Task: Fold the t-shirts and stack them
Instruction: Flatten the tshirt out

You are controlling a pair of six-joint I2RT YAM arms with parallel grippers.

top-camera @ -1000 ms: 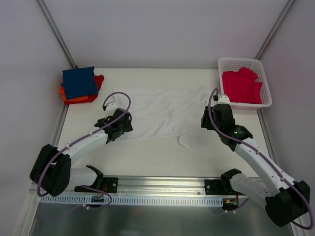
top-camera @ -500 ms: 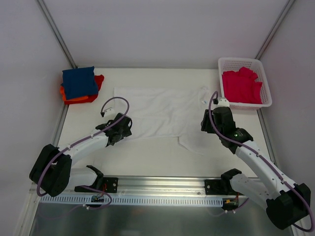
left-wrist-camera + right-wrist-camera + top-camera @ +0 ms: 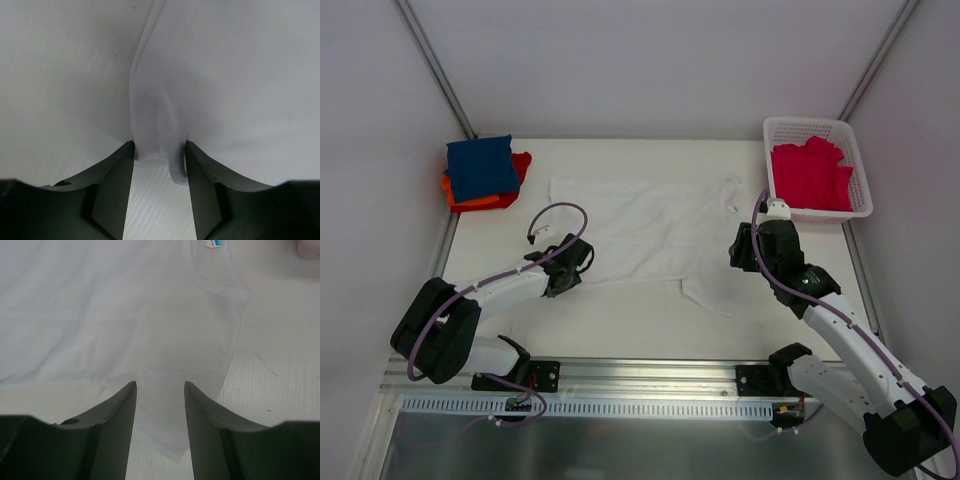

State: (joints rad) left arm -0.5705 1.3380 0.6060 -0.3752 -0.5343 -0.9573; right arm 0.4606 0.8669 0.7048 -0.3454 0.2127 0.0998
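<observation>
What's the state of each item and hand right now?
white t-shirt: unfolded, spread flat.
navy t-shirt: folded, top of the corner stack.
orange-red t-shirt: under the navy t-shirt, mostly covered.
basket: upright, filled.
crimson-pink t-shirts: heaped in the basket.
left hand: open, straddling a ridge of white cloth.
right hand: open, over the white t-shirt's sleeve.

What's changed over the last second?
The left end effector drew back toward the near edge, and the white t-shirt lies about where it did. The right end effector backed off slightly. Both stand open. The folded stack and basket are unchanged.
</observation>
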